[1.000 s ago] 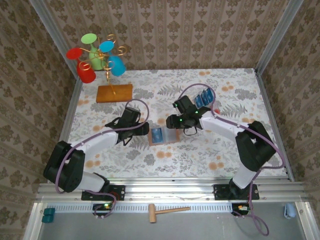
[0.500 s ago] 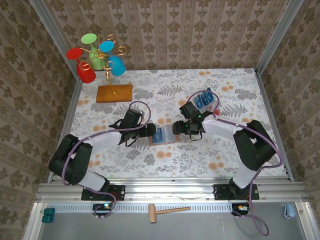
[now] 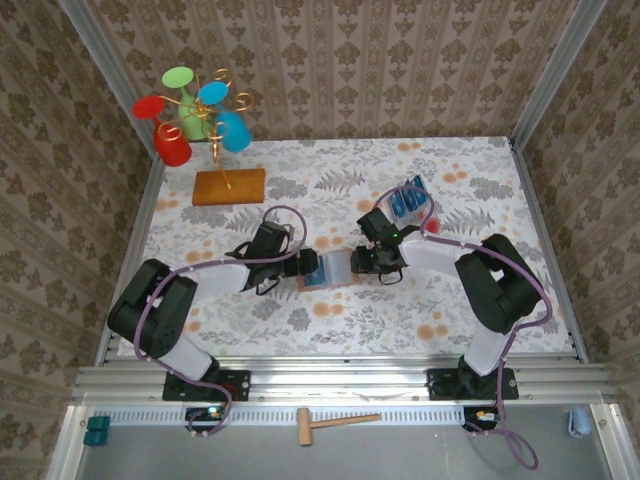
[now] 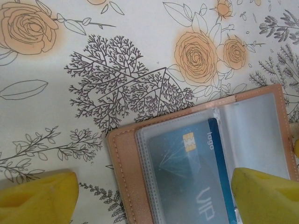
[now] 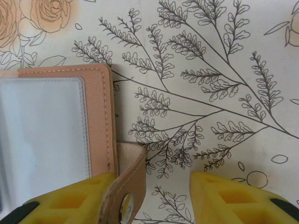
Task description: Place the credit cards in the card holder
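Note:
The card holder [image 3: 330,270] lies open on the flowered table between both grippers. A blue credit card [image 4: 196,172] sits under the clear sleeve of its left half [image 3: 313,272]. More blue credit cards [image 3: 407,200] stand in a clear tray at the back right. My left gripper [image 3: 303,265] is open, its yellow fingertips [image 4: 37,198] straddling the holder's left half just above it. My right gripper [image 3: 364,260] is at the holder's right edge [image 5: 100,116], open, with the tan snap strap [image 5: 128,186] rising beside its left finger [image 5: 70,200]; the other finger stands clear.
A wooden slab [image 3: 229,186] with a gold stem and coloured cups [image 3: 190,115] stands at the back left. The clear tray [image 3: 425,212] has a red spot. Patterned walls close in three sides. A small wooden hammer [image 3: 335,423] lies below the rail.
Both grippers have closed in on the card holder: the left moved right to its left edge, the right came down and slightly right to its right edge. The right jaws have narrowed.

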Controlling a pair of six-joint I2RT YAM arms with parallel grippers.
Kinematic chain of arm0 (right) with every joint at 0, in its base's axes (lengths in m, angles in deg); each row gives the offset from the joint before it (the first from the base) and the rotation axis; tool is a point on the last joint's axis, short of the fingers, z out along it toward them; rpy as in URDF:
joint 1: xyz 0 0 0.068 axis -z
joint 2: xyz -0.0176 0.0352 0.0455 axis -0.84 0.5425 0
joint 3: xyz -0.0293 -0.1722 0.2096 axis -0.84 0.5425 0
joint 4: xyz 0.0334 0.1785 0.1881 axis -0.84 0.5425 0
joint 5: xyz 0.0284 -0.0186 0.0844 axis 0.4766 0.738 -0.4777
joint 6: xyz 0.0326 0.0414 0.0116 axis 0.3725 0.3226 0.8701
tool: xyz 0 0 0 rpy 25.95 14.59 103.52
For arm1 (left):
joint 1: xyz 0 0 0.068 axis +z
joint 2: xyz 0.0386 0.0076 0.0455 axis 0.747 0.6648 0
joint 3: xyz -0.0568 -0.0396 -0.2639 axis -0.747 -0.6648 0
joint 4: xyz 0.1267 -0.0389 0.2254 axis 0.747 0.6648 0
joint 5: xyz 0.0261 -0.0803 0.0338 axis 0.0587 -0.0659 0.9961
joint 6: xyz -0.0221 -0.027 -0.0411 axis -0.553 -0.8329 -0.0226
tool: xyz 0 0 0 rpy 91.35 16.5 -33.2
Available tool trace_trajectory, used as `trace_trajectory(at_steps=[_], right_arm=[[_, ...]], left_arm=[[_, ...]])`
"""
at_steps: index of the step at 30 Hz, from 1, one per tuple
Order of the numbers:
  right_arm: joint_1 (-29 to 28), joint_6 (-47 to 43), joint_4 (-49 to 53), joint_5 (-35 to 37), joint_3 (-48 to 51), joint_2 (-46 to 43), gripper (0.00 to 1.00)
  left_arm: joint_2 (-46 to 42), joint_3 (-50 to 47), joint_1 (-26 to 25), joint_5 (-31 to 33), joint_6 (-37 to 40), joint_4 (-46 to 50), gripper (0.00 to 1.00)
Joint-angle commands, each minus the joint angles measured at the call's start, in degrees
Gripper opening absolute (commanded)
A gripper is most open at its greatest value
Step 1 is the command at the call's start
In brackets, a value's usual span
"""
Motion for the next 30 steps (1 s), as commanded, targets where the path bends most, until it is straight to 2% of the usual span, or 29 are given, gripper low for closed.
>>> trace_trajectory(at_steps=[1, 12, 16, 24, 30], right_arm=[[0.0, 0.4, -1.2, -0.6, 0.9, 2.0, 0.42], [0.0, 0.4, -1.9, -0.9, 2.0, 2.7, 0.30], [0.0, 0.4, -2.1, -1.0, 2.2, 2.6, 0.29], [0.0, 0.4, -2.7, -1.3, 2.4, 3.0, 0.29], [0.0, 0.4, -3.3, -1.4, 2.7, 3.7, 0.25]], left_arm=[[3.1, 0.9, -1.2, -2.0, -1.2, -2.6, 0.87], [5.4, 1.4, -2.7, -5.3, -2.8, -10.5, 0.86], [4.4, -0.4, -2.8, -5.8, -4.6, -15.0, 0.86], [4.7, -0.6, -2.9, -6.3, -6.3, -17.2, 0.85], [1.9, -2.8, -3.2, -7.0, -9.6, -24.0, 0.84]])
